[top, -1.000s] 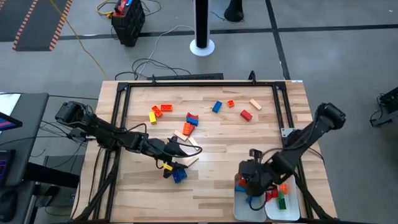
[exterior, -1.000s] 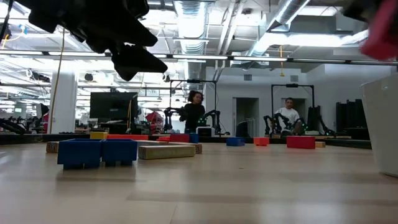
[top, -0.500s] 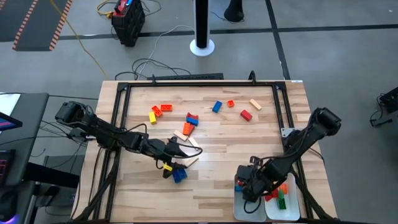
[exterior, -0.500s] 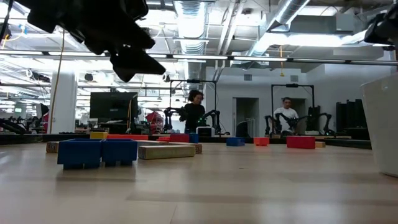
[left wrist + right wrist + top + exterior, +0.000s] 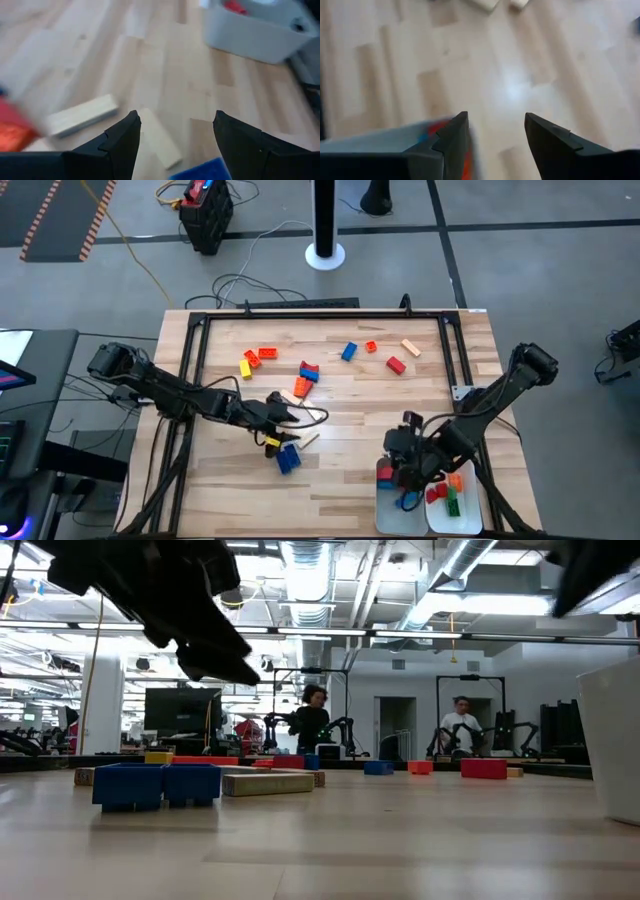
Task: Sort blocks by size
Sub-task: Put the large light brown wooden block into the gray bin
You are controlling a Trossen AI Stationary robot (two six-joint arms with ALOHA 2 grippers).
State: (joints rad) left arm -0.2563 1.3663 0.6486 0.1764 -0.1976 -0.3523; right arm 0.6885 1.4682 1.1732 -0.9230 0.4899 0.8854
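Blocks are lying scattered over my wooden table [image 5: 340,395], and I am taking them from its left edge across to its right. My left gripper [image 5: 285,416] is hovering over the middle of the table toward the left edge, its fingers [image 5: 122,142] spread apart and pinching nothing. In my left wrist view 2 tan blocks [image 5: 80,116] are lying on the wood just ahead of those fingers, one of them between the fingertips but not touched. A blue block [image 5: 288,459] is lying just beside that gripper, toward the near edge. In the low view the blue block [image 5: 157,784] is sitting flat on the table with a tan one [image 5: 268,782] behind it.

Toward the far edge, more blocks are sitting well apart from the gripper: a yellow, red and orange group [image 5: 255,359], a red-and-blue pair [image 5: 308,370], an orange block [image 5: 302,386], then a blue one [image 5: 348,351], a small orange one [image 5: 371,346], a red one [image 5: 396,365] and a tan one [image 5: 411,347].

My right gripper [image 5: 408,467] is hanging at the near right corner, over the left of 2 white trays [image 5: 385,520], fingers [image 5: 451,137] spread and empty. Red, orange and green blocks [image 5: 447,492] are lying in the right tray [image 5: 466,522], and red and blue blocks [image 5: 384,473] are showing in the left tray.
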